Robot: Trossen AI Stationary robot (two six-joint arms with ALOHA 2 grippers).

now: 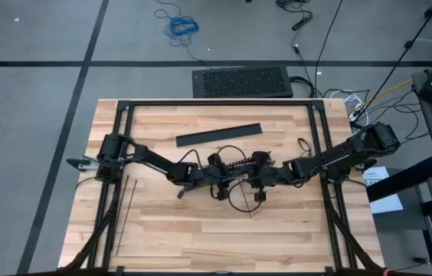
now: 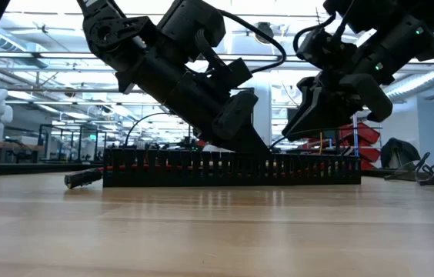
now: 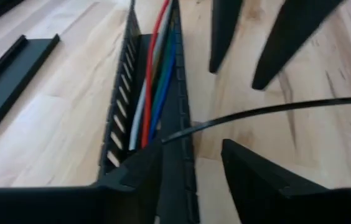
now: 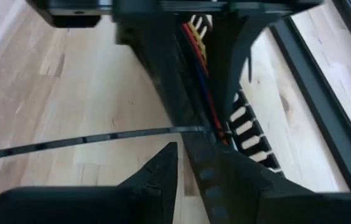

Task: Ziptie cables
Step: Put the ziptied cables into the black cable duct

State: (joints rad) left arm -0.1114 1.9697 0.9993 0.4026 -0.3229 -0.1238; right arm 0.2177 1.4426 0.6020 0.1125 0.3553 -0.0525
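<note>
The cables [image 3: 150, 93], red, white, green and blue wires, lie along the inside of a long black slotted channel [image 2: 225, 168] at mid-table. A thin black ziptie [image 3: 275, 111] runs from the channel's wall out over the wood toward the near edge. My left gripper [image 3: 191, 158] stands open near the middle of the channel, astride its wall. My right gripper [image 4: 194, 162] faces it, open, low over the channel with the ziptie [image 4: 88, 140] crossing just ahead of its fingertips. My left gripper slants down into the channel's middle: one finger [image 3: 141, 168] sits inside, beside the cables, the other [image 3: 256, 180] outside the wall [image 3: 178, 130]. The ziptie's end [image 3: 166, 137] meets the inner fingertip; whether they touch I cannot tell. Whether my right gripper touches the channel I cannot tell.
A flat black cover strip [image 1: 218, 135] lies toward the far edge of the table. A straight thin black strap [image 1: 124, 207] lies near the left edge. A short dark piece [image 2: 82, 178] rests just past the channel's left end.
</note>
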